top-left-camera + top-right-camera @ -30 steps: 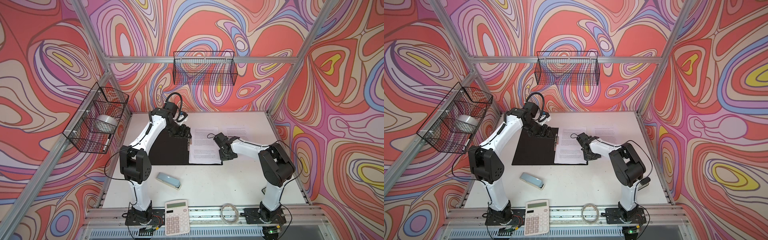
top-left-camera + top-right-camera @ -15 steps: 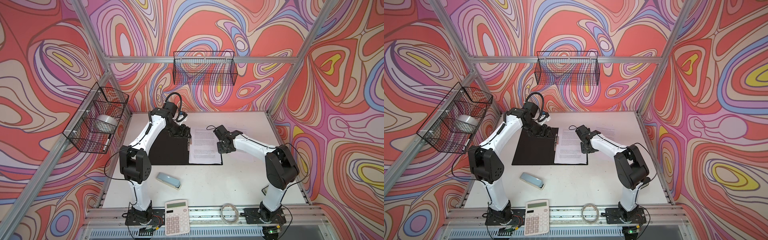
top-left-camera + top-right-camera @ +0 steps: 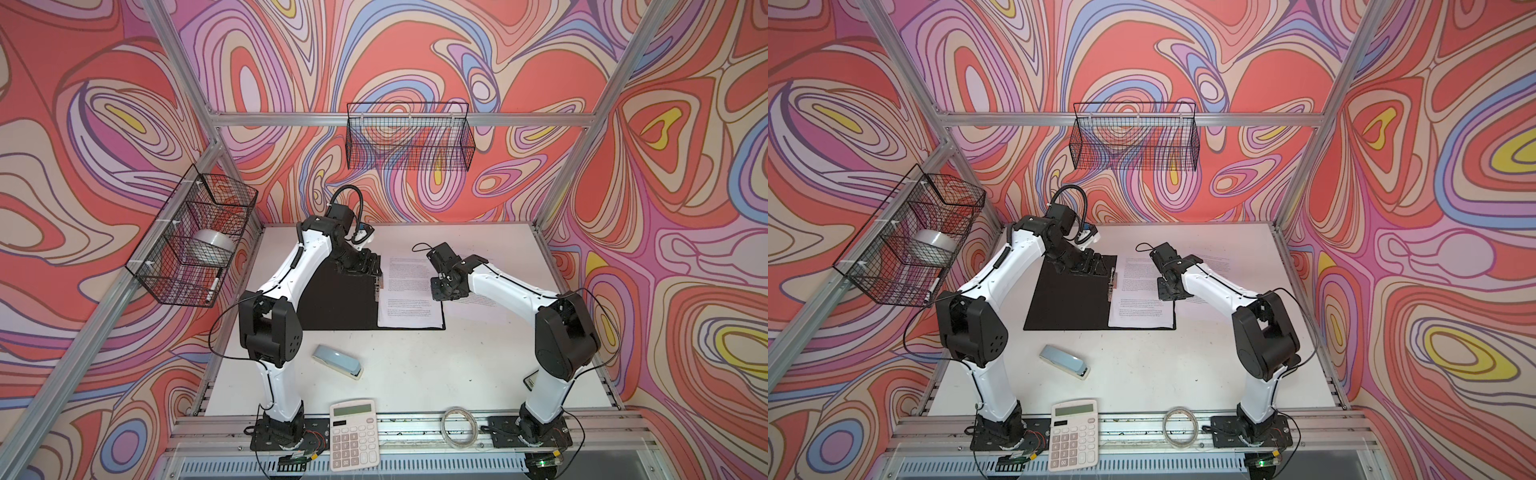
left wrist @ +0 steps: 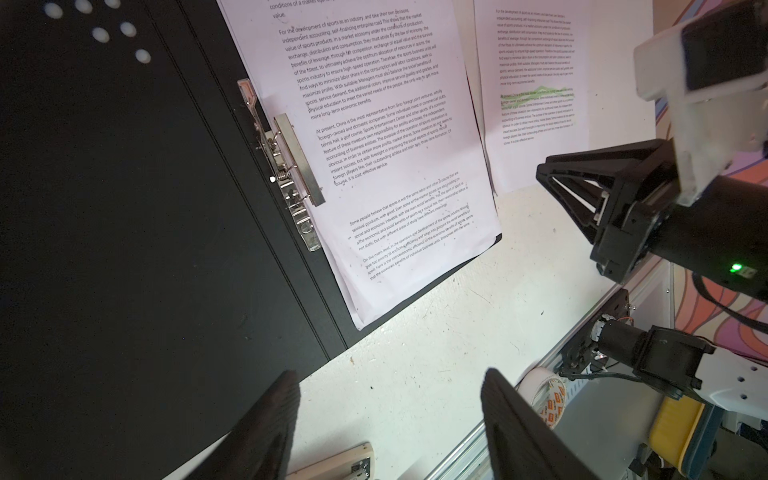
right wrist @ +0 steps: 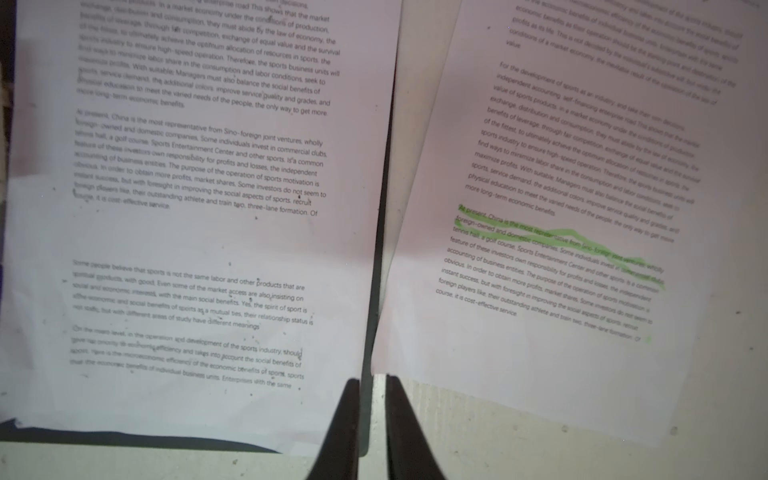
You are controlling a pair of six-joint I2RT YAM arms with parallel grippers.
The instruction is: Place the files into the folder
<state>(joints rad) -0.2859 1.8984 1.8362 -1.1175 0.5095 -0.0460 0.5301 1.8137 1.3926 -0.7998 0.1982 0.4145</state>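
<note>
Your open black folder point(image 3: 332, 307) lies mid-surface. One file point(image 5: 199, 232), reading "Some people believe that sports", lies inside, with the green-highlighted file point(image 5: 561, 249) just beside. Left pincer point(image 4: 390, 374) is wide apart; right pincer point(image 5: 372, 379) barely apart, empty.

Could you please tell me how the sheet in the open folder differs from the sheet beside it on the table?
The filed sheet rests on the folder's black inside, next to its metal clip; the loose sheet lies on the white table. The filed sheet shows no highlighting; the loose sheet has green-marked lines. Both are white pages of dense print.
</note>
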